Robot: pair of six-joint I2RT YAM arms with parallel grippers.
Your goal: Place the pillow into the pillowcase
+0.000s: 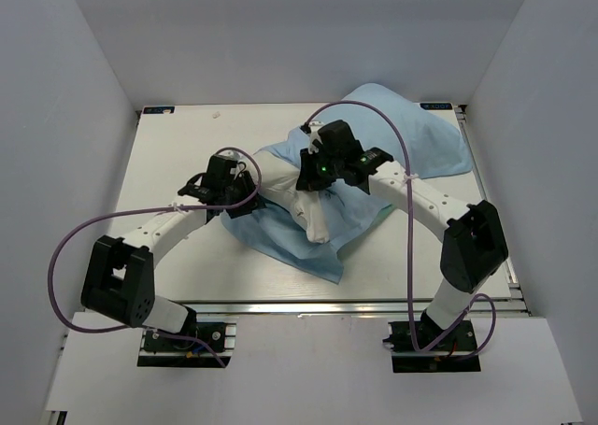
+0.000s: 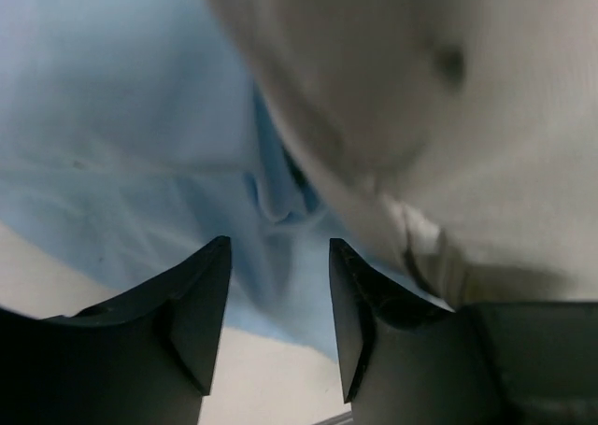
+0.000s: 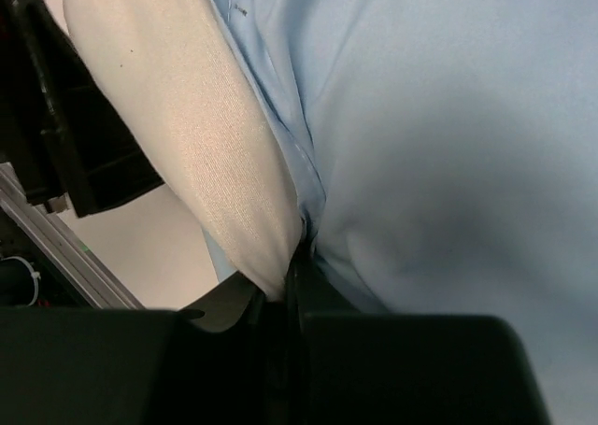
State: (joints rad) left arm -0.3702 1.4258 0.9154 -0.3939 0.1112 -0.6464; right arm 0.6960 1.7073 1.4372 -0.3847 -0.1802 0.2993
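Stuffing is underway and, by my read, nowhere near done. Left of the pillow point(image 1: 315, 219), the left claw point(image 2: 278, 304) hovers low over the counter point(image 1: 177, 154), fingers half open with nothing between them. Light blue cloth lies just ahead of it, and the pillow's pale bulk crowds in from the upper right of its view. Centre stage, the pillow itself: plump, off-white, a little dingy, lying on the pillowcase point(image 1: 416, 140) with blue cloth wrapped over part of it and one bare white end poking toward the near edge. Right at the pillow's far side, the right claw point(image 3: 295, 280) is pressed together, pinching fabric where the blue hem meets the white cover. It looks like the pillowcase edge, though whether a bit of pillow is caught too I cannot tell. Right of the pillow, most of the pillowcase lies limp and rumpled, plain blue side up, humped toward the far right corner. So the mouth seems partly over the pillow, with the bulk of the pillow yet to go in and the sack yet to be drawn along it.
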